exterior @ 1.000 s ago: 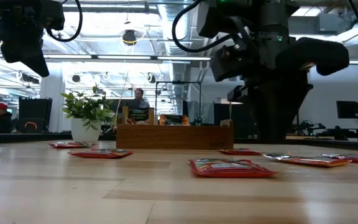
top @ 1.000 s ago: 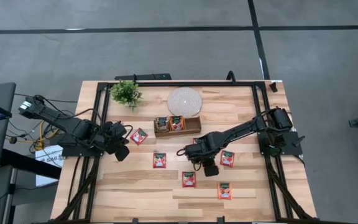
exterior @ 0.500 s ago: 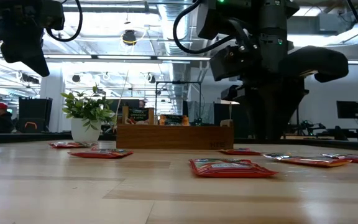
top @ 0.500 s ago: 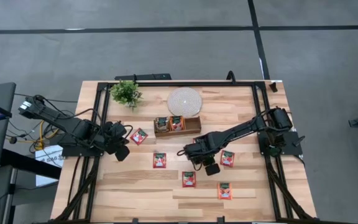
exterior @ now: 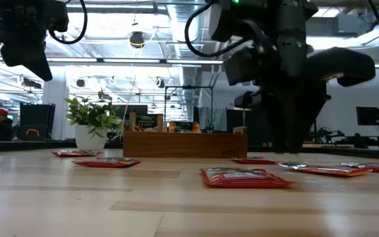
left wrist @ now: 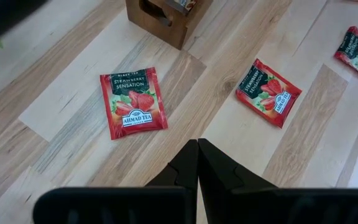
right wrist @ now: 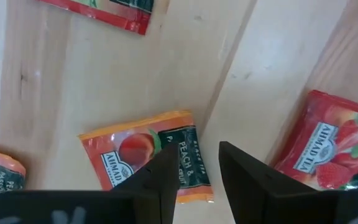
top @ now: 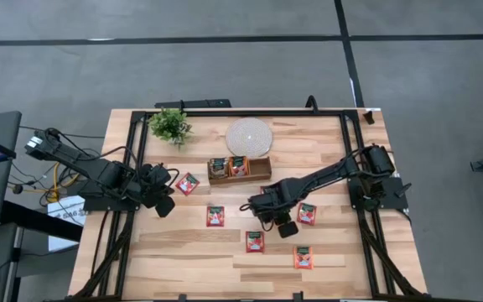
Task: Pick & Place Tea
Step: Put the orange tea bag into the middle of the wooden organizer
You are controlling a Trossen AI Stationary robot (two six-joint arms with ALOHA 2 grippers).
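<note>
Red-orange tea sachets lie flat on the wooden table: (top: 188,184), (top: 215,216), (top: 255,242) and others. My right gripper (right wrist: 211,182) points straight down near the table's middle (top: 268,211) and is open. It stands low over the end of a peach sachet (right wrist: 143,158). One finger (right wrist: 166,177) is over that sachet's end and the other (right wrist: 247,177) over bare wood. A strawberry sachet (right wrist: 328,155) lies just beside it. My left gripper (left wrist: 197,163) is shut and hangs above the table's left side (top: 164,204), over bare wood. My right gripper comes at the peach sachet's end (right wrist: 194,186) from above, and the sachet lies flat on the table. I cannot tell whether a fingertip touches it. My left gripper touches nothing.
A brown wooden tray (top: 261,170) stands behind the sachets, with sachets upright in two of its compartments. A round white disc (top: 249,136) and a small potted plant (top: 171,126) stand at the far side. Bare wood lies along the near edge.
My right gripper has rolled a little about its own downward line while staying over the same spot. The sachets have not moved.
</note>
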